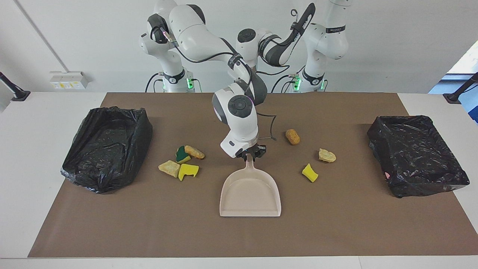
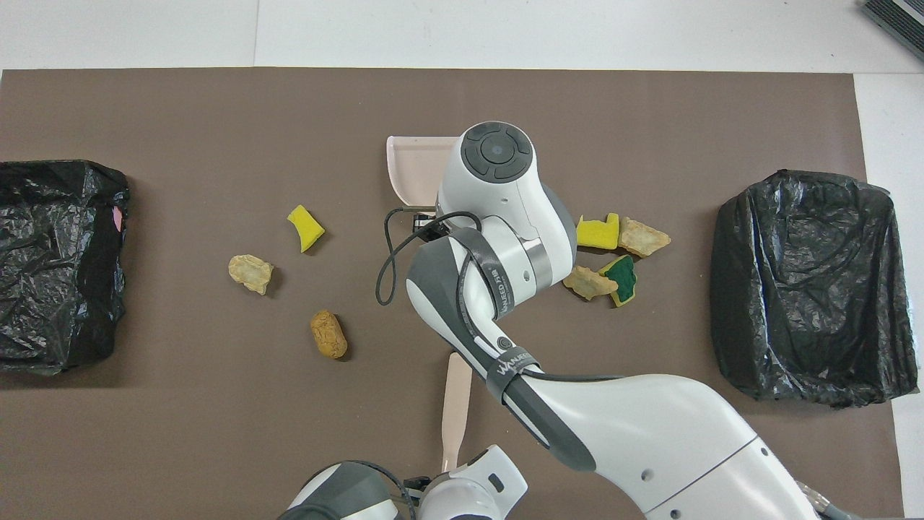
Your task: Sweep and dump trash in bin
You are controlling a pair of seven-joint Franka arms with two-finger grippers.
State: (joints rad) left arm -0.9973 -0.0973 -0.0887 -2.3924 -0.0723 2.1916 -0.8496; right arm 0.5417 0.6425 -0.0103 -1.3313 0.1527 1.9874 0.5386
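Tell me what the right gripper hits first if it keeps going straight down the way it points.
The right gripper points down at the dustpan, fingertips closed on its handle. Straight below lies the brown mat, though the handle's height above it is unclear.

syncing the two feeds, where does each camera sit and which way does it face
Facing view: high across the table, looking at the robots; both arms and bases show, the right claw shut on the beige dustpan handle.
Overhead view: above the robots' end, looking forward and steeply down; the right arm comes in from the bottom, the left claw at the bottom edge grips a tan stick.
Shared: dustpan, trash scraps, both black bins, mirrored half a turn.
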